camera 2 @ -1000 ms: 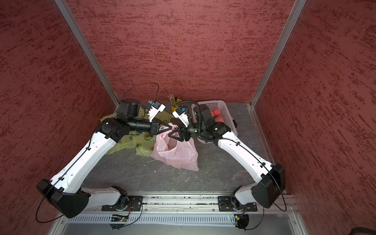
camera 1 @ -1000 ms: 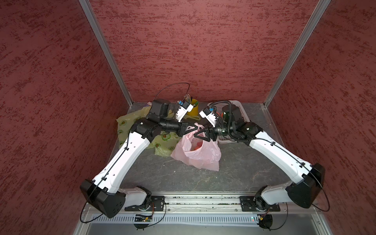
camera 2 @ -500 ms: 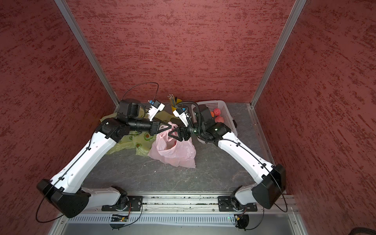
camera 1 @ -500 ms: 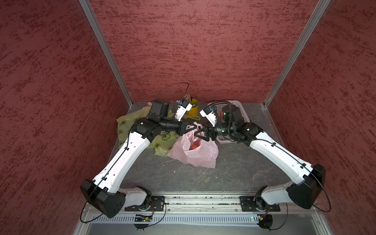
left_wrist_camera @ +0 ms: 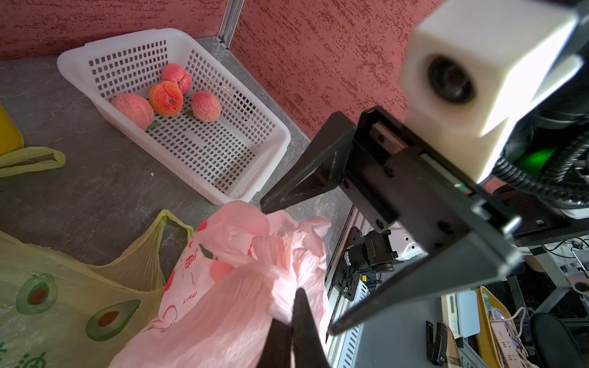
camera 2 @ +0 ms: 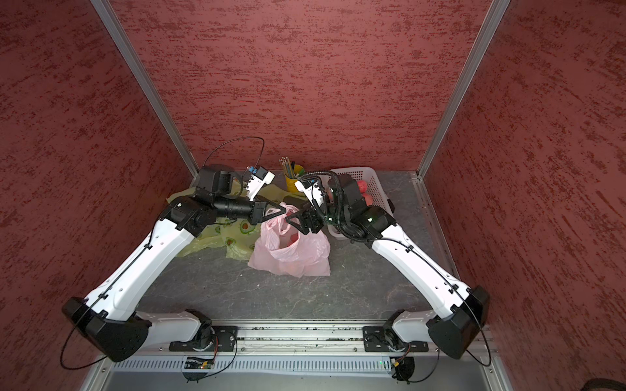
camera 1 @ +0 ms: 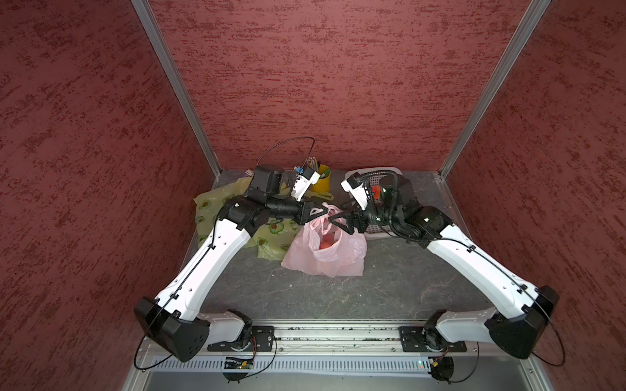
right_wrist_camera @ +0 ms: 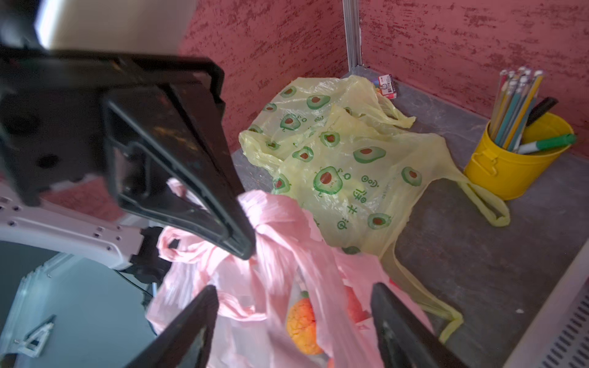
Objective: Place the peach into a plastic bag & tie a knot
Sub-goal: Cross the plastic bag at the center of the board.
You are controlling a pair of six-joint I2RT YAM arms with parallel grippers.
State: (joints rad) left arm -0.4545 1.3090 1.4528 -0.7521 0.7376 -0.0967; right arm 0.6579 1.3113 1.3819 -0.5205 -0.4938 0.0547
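The pink plastic bag [camera 1: 325, 255] [camera 2: 291, 254] hangs from my left gripper between both arms. An orange peach [right_wrist_camera: 301, 321] shows inside it through the mouth, reddish in a top view [camera 1: 327, 244]. My left gripper [camera 1: 326, 212] [left_wrist_camera: 288, 307] is shut on a bunched pink handle of the bag [left_wrist_camera: 223, 302]. In the right wrist view that handle [right_wrist_camera: 271, 223] looks twisted at the left gripper's tips. My right gripper [right_wrist_camera: 293, 291] [camera 1: 333, 218] is open, its jaws standing wide on either side of a pink handle strip without pinching it.
A white basket [left_wrist_camera: 255, 191] [camera 2: 376, 189] with several more peaches [left_wrist_camera: 165, 97] sits behind the right arm. Yellow avocado-print bags [right_wrist_camera: 350, 165] [camera 1: 271, 237] lie at the back left. A yellow cup of pencils [right_wrist_camera: 510, 165] [camera 1: 321, 182] stands by the rear wall.
My right gripper has opened wider at the pink bag's handle. The left gripper stays shut on its handle, and the bag has shifted slightly left.
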